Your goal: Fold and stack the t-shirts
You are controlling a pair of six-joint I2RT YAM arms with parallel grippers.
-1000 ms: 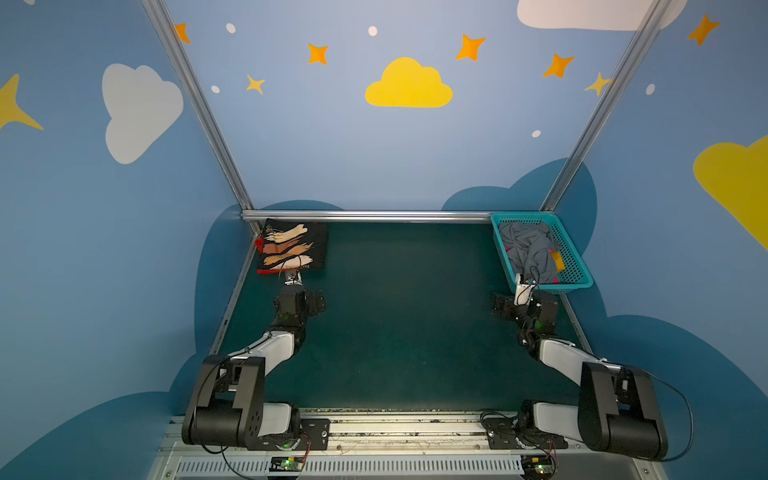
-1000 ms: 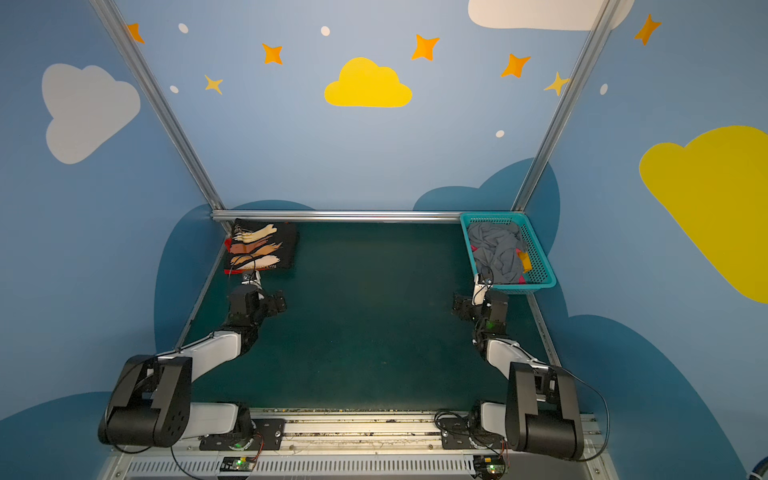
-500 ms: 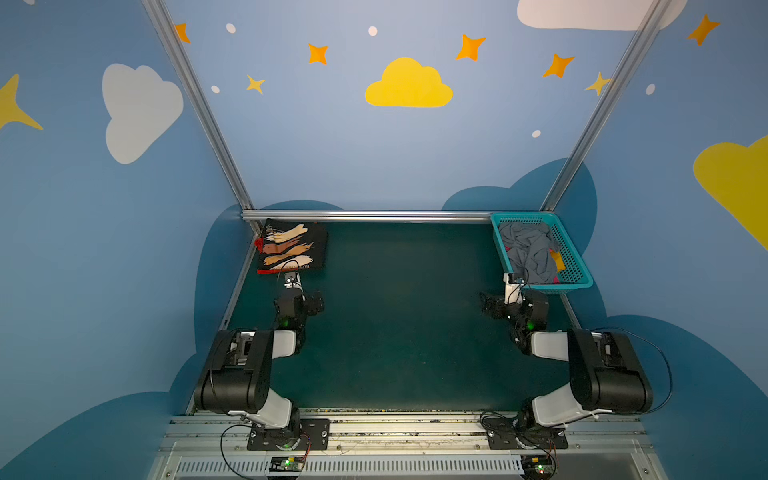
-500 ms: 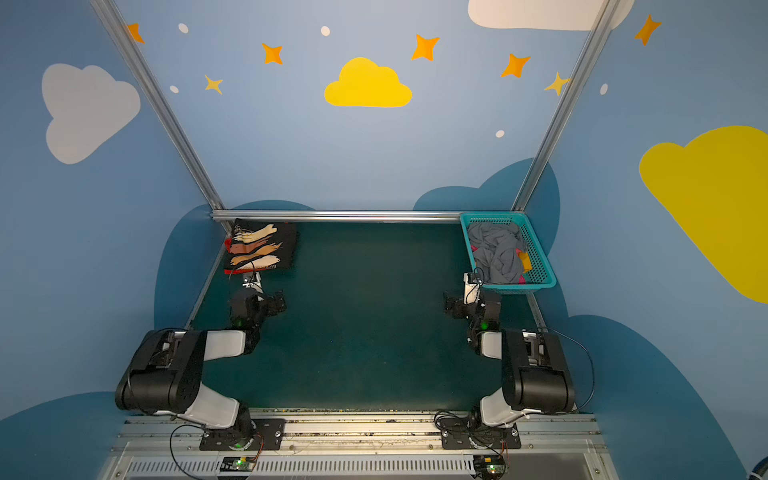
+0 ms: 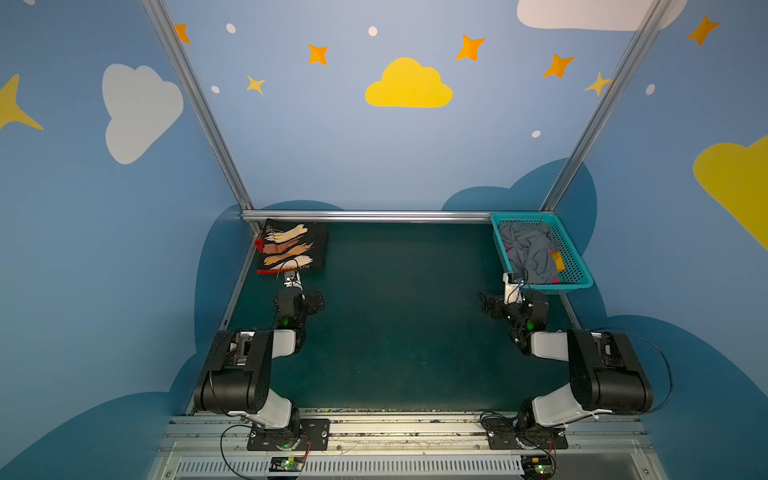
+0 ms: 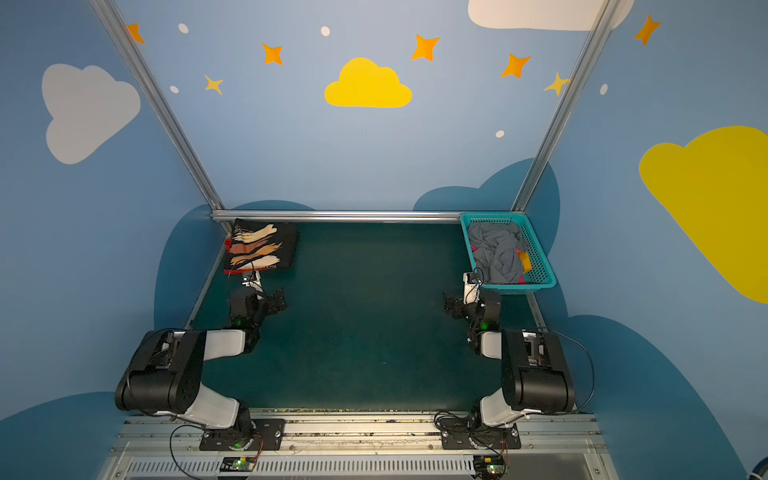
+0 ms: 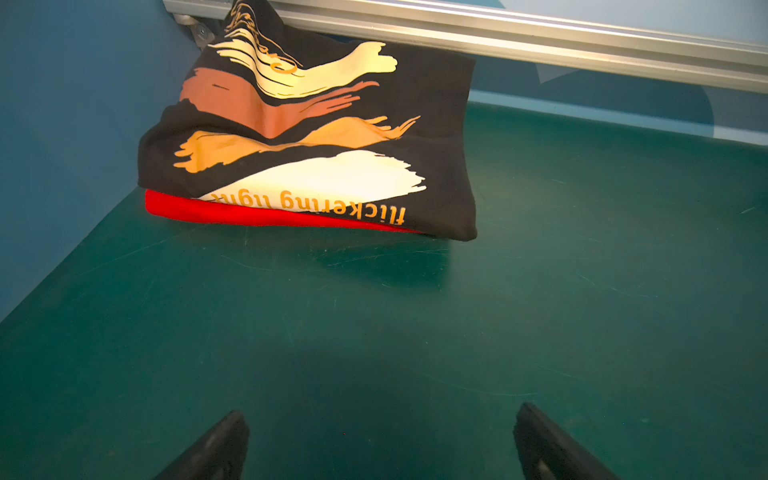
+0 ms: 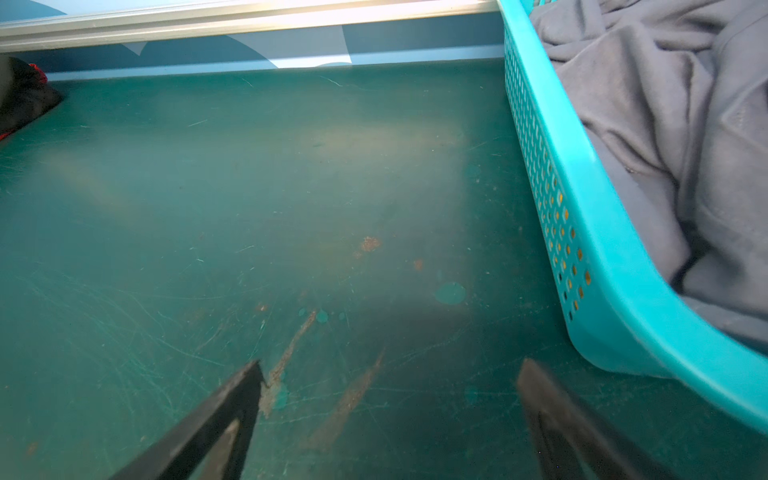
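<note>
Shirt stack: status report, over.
Left gripper, right gripper open, empty. Black shirt folded atop red shirt, far-left corner. Nothing in the way. Grey cloth in basket.

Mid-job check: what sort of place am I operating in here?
Probably a lab robot cell set up for laundry folding, not a home: an aluminium frame boxes in a green mat, the walls carry painted clouds, and a teal basket holds crumpled clothes.

Under the black shirt (image 7: 440,124), the red shirt (image 7: 232,212) was mostly hidden, only one edge showing; the black shirt's lettering curled partly out of sight.
</note>
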